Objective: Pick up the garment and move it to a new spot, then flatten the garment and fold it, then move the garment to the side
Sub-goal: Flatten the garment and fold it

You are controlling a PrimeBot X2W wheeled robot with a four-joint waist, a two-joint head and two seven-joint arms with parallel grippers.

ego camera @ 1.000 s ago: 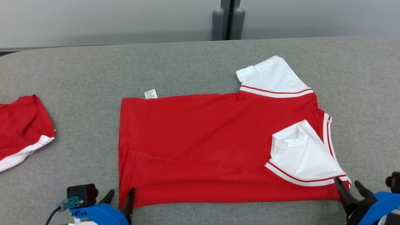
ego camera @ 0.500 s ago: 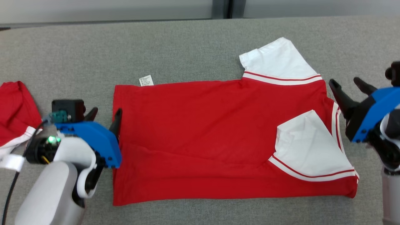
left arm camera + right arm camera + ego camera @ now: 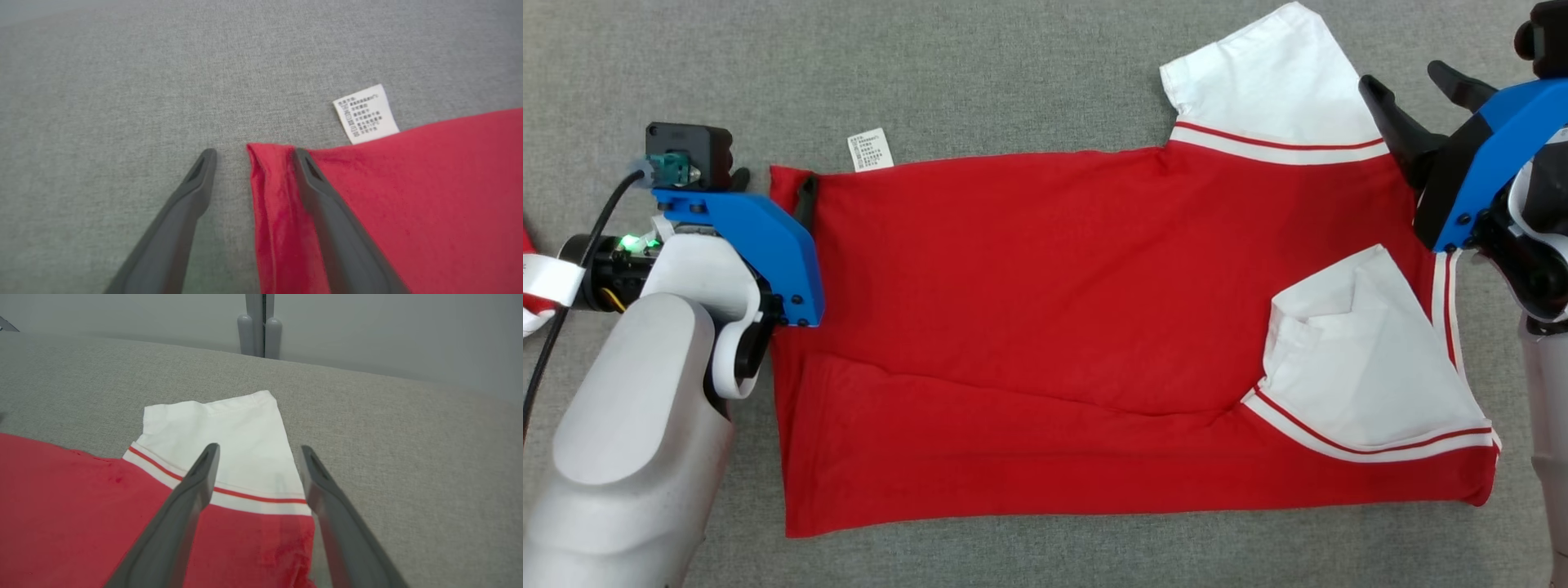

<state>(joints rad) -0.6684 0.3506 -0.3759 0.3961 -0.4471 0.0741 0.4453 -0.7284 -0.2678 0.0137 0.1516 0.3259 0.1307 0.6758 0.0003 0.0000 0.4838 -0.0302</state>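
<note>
The garment is a red T-shirt with white sleeves, spread on the grey table, its near long edge folded over the body. My left gripper stands open at the far left corner: in the left wrist view one finger is over the red cloth and the other over bare table. My right gripper is open at the far right, its fingers either side of the far white sleeve's outer edge. The near sleeve lies folded onto the body.
A white care label sticks out from the far hem near my left gripper. A sliver of another red garment shows at the left edge. The table's far edge and a grey post stand beyond the sleeve.
The head camera has tilted down. Both arms have moved from the garment's near corners up its short sides to the far corners. The left jaws have opened wider.
</note>
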